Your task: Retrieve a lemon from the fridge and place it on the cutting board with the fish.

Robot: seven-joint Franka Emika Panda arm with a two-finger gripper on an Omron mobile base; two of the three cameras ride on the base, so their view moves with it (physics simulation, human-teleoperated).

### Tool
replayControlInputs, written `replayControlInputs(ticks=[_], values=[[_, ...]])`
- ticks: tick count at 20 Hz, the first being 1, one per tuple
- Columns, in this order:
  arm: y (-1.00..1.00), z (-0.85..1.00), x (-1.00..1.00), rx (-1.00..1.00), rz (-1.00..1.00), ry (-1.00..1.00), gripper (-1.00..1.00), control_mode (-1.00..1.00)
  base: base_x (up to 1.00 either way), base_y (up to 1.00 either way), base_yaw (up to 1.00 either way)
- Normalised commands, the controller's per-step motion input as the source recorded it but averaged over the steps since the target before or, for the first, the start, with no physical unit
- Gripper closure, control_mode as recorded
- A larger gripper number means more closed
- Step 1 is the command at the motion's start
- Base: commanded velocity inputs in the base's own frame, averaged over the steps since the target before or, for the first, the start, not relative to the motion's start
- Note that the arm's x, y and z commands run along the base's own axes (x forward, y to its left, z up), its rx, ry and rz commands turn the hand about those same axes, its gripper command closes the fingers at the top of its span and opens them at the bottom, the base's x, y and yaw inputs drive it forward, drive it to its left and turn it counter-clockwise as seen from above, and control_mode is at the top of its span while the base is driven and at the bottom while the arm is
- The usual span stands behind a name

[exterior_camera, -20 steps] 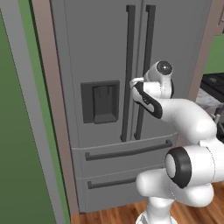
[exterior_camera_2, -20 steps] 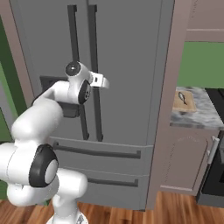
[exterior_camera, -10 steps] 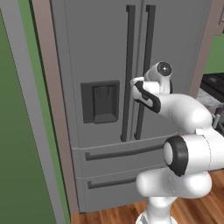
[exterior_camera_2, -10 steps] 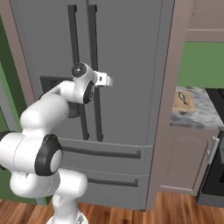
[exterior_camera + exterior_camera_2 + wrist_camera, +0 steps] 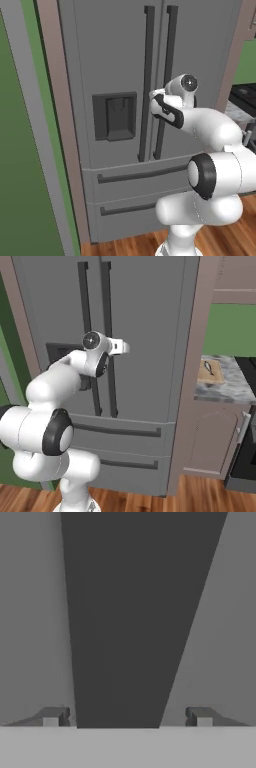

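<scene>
A simulated kitchen with green walls and a wood floor; the tall grey fridge [image 5: 135, 100] stands shut, both doors flush, its dark dispenser recess [image 5: 114, 116] on the left door. No lemon can be seen — judging from the task, it lies behind these closed doors. The cutting board [image 5: 210, 370] sits well apart to the right, on the grey marbled tabletop [image 5: 220, 387], with a small dark shape on it that may be the fish; too small to tell.

The step in hand is opening the fridge. The tool [image 5: 127, 716] is right at the door handle [image 5: 135, 622]: in the hand view the dark bar runs up between the two fingertips [image 5: 52, 717], one on each side, with pale door showing in the gaps. So the jaws stand wide around the handle, not clamped on it. From the right base view the hand reaches the right of the two long handles [image 5: 106, 331] at about mid-height.

To do this well, I would keep the bar centred between the jaws before closing, so neither tip catches first and skews the hand. Close fully, then pull along the door's arc rather than straight back — a straight pull could drag the tips off the bar. The base stands close, so the swinging door needs room.
</scene>
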Motion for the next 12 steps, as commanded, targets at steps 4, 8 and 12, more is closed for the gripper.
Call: replayControlInputs(ticks=[4, 8, 12], values=[[0.00, 0.00, 0.34, 0.00, 0.00, -0.09, 1.00, -1.00, 0.00, 0.00, 0.00], [0.00, 0.04, 0.18, 0.00, 0.00, -0.01, 1.00, -1.00, 0.00, 0.00, 0.00], [-0.17, 0.25, -0.15, 0.00, -0.03, 0.00, 1.00, -1.00, 0.00, 0.00, 0.00]])
